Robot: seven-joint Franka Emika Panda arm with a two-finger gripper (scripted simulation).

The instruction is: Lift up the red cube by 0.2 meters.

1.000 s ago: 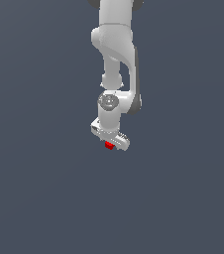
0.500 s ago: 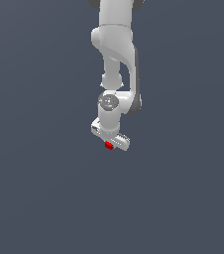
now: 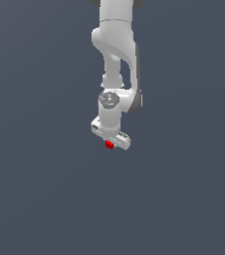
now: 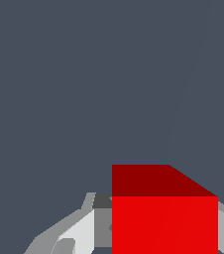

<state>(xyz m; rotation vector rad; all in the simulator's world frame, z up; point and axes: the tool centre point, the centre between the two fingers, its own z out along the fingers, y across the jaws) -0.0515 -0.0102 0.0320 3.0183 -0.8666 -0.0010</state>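
The red cube (image 3: 109, 145) was located directly between the fingers of the gripper (image 3: 110, 144), which was closed upon it. No offset from the claw was observed, so only a straight vertical raise was judged necessary.

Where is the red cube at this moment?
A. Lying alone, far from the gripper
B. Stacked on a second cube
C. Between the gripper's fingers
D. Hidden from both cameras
C: the red cube sits just under the white gripper, and the wrist view shows it between the fingers.
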